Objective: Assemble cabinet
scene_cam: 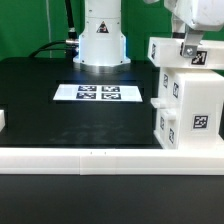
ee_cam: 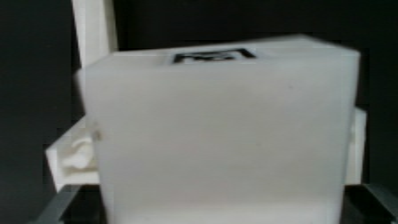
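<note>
Exterior view, from its left: we note a small white block (scene_cam: 2, 120) at the frame edge on the black table (scene_cam: 40, 90). A long low white rail (scene_cam: 90, 157) runs along the near edge of the table. Near the middle lies the marker board (scene_cam: 99, 94), a thin flat white sheet with black-and-white tags, in front of the arm's white base (scene_cam: 101, 40).

On the exterior view's right stands the cabinet (scene_cam: 190, 100), a large white plastic box of stacked tagged blocks, upright and just behind the rail. The gripper (scene_cam: 190, 45) sits at its top, touching the uppermost block; the fingers are closing on it.

Wrist view: the cabinet's white face fills the frame, blurred, a tag (ee_cam: 217, 55) near one edge. Fingertips are not clearly seen.
</note>
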{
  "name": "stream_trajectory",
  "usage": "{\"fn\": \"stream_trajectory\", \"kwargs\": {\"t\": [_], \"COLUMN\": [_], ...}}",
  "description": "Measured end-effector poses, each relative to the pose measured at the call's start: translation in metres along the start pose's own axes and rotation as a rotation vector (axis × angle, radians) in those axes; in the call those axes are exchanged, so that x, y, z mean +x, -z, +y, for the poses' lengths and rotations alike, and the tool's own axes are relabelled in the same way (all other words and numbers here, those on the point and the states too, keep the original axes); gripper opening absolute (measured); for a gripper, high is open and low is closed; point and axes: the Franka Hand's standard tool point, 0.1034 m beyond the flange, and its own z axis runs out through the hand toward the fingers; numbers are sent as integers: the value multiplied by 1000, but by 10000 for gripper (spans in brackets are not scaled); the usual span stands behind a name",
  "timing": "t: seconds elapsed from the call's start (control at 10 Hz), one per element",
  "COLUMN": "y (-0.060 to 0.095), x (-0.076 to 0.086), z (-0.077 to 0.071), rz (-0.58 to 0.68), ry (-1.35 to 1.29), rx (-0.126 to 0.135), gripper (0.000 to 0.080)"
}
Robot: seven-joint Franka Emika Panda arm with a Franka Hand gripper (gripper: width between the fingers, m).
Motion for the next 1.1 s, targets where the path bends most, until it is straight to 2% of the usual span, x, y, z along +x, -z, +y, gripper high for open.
{"fn": "stream_trajectory", "kwargs": {"t": [0.4, 0.6, 0.8, 0.9, 1.1], "y": [0, 0, 0, 1, 2], "x": [0, 1, 2, 4, 6], "z": [0, -3, -5, -6, -6], "rz": [0, -2, -4, -3, 0], "ry": [-52, -310, -437, -657, -881], "rx": [2, 14, 19, 19, 14], "gripper": [561, 561, 561, 561, 563]}}
